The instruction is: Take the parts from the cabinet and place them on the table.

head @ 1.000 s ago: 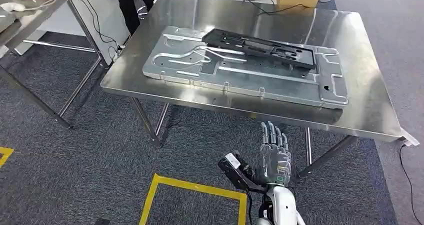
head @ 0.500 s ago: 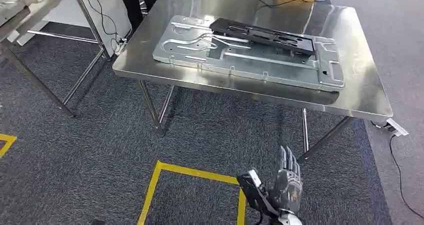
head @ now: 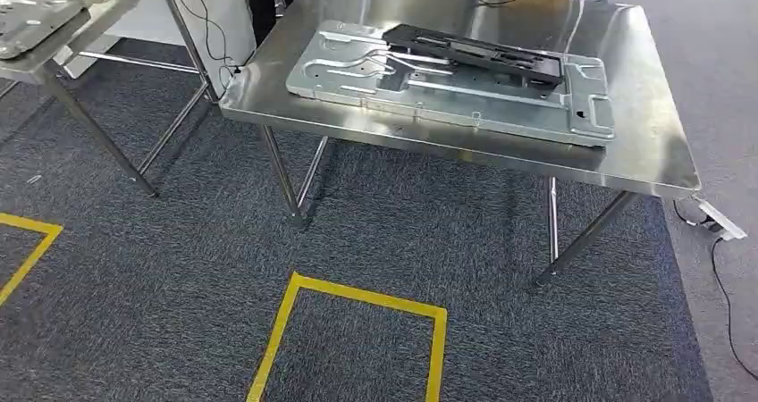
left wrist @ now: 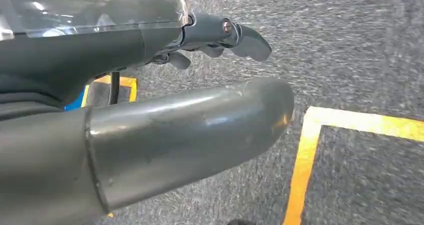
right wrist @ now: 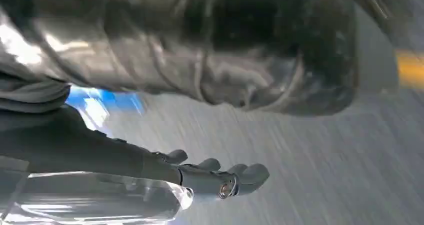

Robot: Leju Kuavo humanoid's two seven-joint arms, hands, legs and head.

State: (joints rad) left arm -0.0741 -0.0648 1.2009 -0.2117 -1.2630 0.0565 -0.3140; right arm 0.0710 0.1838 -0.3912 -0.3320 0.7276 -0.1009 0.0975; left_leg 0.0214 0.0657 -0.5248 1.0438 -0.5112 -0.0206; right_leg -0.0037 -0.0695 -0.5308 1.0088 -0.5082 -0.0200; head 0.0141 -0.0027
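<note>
Both parts already lie on the shiny steel surface (head: pixel 644 107): the long black slotted part (head: pixel 474 52) atop the flat silver stamped metal panel (head: pixel 447 85). Your left hand (left wrist: pixel 150 130) and right hand (right wrist: pixel 210 177) hang spread, holding nothing; turn toward the cabinet unhurriedly.

- The right hand (right wrist: pixel 210 177), seen from the head a second ago low in front of the steel table (head: pixel 644 156), has dropped out of that view. The right wrist camera has it over blurred grey carpet, fingers apart and empty.
- The whole head picture has shifted, so the camera has moved: more of a second table (head: pixel 54 31) shows at far left, and more yellow floor tape (head: pixel 357 330) shows.
</note>
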